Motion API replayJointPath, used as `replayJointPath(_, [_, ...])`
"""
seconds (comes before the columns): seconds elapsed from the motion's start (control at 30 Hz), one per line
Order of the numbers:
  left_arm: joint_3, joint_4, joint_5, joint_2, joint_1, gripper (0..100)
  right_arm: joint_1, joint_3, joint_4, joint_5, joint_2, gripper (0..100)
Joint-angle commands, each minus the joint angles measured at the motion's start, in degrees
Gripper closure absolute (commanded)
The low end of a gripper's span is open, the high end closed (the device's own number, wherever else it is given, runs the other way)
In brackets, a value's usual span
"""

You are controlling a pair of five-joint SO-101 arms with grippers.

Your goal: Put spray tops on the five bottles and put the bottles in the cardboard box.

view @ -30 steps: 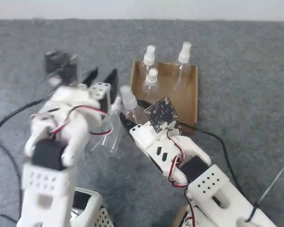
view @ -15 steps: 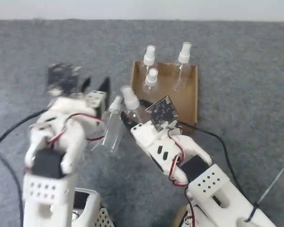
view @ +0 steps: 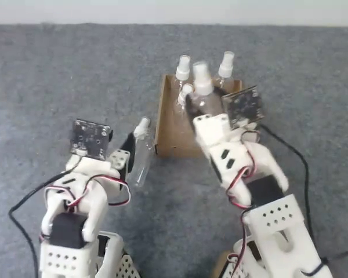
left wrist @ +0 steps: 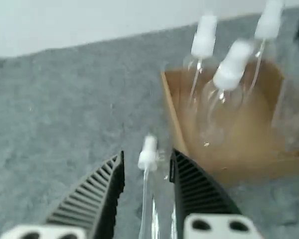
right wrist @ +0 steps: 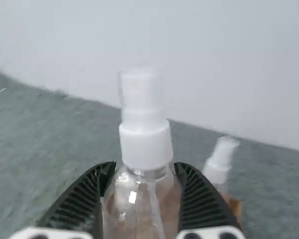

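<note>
Three topped bottles stood in the box. The right gripper had its jaws clamped on a fourth bottle, topped, above the box but not yet set down. The fifth bottle, also topped, lay on the carpet just beside the box, between the left gripper's parted jaws, so two were left to box.

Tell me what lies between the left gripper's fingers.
A clear bottle with its spray top on lies on the carpet between the left gripper's open fingers, seen in the left wrist view.
</note>
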State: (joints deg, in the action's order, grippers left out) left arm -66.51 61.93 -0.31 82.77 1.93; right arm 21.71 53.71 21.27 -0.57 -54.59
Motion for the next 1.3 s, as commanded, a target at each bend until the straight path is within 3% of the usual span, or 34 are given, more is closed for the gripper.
replayJointPath(0.0, [-4.26,-2.46,-1.32,4.66,-1.05,86,-2.77,-3.6,-2.51,-0.62,-1.19,99.3])
replayJointPath(0.2, [-4.79,-0.62,-1.32,10.55,5.19,78,9.27,-7.47,2.86,-0.62,0.92,99.3])
replayJointPath(0.37, [-4.79,2.2,-1.32,15.82,9.32,70,12.18,-17.14,7.87,-2.99,10.07,99.3])
replayJointPath(0.63, [-4.88,1.41,-1.41,17.41,12.22,70,16.92,-26.9,21.32,-6.86,13.41,99.3])
replayJointPath(0.83, [-9.54,-3.34,-3.52,17.41,11.87,70,17.36,-27.16,24.66,-7.12,13.41,99.3])
replayJointPath(1.27, [-10.15,-3.34,-3.6,17.67,11.87,70,15.69,-25.23,29.23,-4.13,5.58,99.3])
